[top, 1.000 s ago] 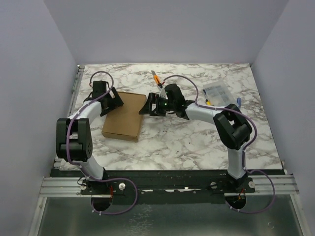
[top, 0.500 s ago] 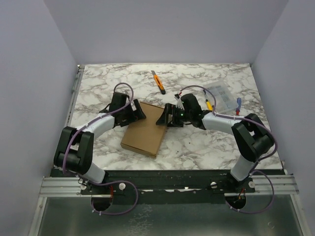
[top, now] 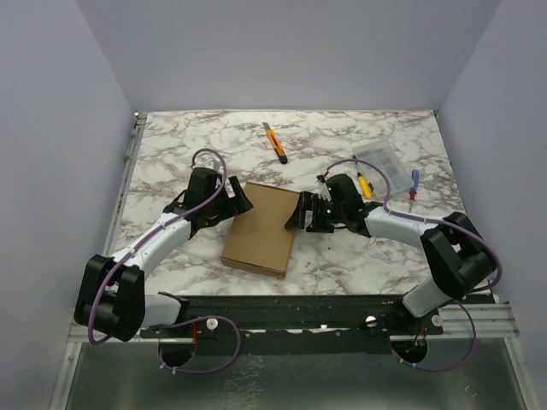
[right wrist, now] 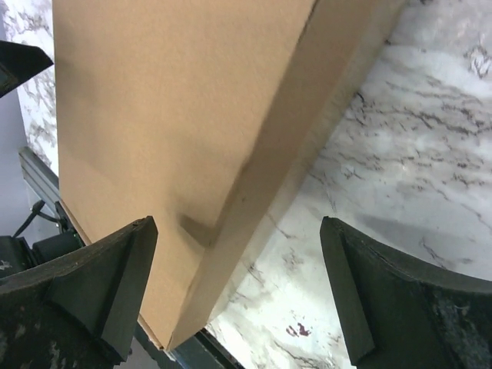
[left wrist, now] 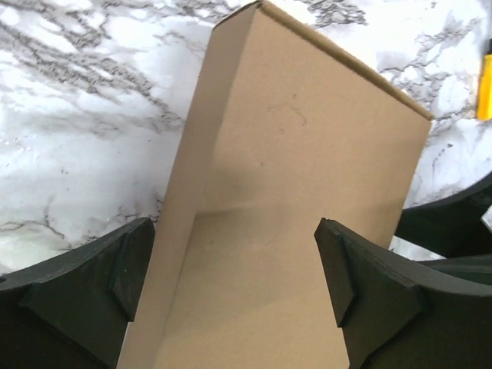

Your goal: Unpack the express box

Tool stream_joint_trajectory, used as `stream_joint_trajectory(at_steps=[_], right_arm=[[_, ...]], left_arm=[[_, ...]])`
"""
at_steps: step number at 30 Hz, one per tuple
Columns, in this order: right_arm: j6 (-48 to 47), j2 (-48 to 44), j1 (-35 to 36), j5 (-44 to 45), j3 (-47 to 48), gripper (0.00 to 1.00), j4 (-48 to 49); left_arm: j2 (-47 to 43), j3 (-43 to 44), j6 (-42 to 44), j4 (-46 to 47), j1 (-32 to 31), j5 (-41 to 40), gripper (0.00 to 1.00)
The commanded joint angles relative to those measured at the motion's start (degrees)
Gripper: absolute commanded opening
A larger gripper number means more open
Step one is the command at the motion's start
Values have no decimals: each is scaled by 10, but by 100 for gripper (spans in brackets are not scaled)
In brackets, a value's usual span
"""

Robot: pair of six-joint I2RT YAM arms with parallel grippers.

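The express box (top: 261,229), a flat closed brown cardboard mailer, lies on the marble table near the front middle. My left gripper (top: 234,199) is open at the box's far left corner. In the left wrist view the box (left wrist: 292,177) runs between the spread fingers (left wrist: 92,292) of the left gripper (left wrist: 234,269). My right gripper (top: 300,213) is open at the box's right edge. In the right wrist view the box's edge (right wrist: 169,115) lies between the jaws of the right gripper (right wrist: 238,284). Neither gripper holds anything.
An orange box cutter (top: 275,143) lies at the back middle and is out of the left wrist view (left wrist: 485,84). A clear plastic compartment case (top: 382,165) sits at the right back, with pens (top: 363,182) beside it. The table's front rail (top: 291,301) is close to the box.
The box has slid right and toward the front edge, turning slightly. Both arms have moved with it, staying at its far corners with open jaws.
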Motion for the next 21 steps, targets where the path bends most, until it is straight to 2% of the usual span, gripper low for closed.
stream_joint_trajectory(at_steps=[1, 5, 8, 14, 21], right_arm=[[22, -25, 2, -21, -26, 96, 13], [47, -29, 3, -65, -29, 84, 52], [66, -20, 4, -88, -23, 78, 75], [75, -15, 19, -101, 10, 76, 75], [75, -65, 31, -91, 44, 76, 43]], left_arm=[[6, -30, -9, -10, 5, -42, 89], [-1, -59, -19, 17, 20, -28, 78], [-6, -84, -40, 59, 25, 0, 74], [3, -120, -88, 135, 24, 45, 68], [19, -138, -130, 192, 0, 59, 66]])
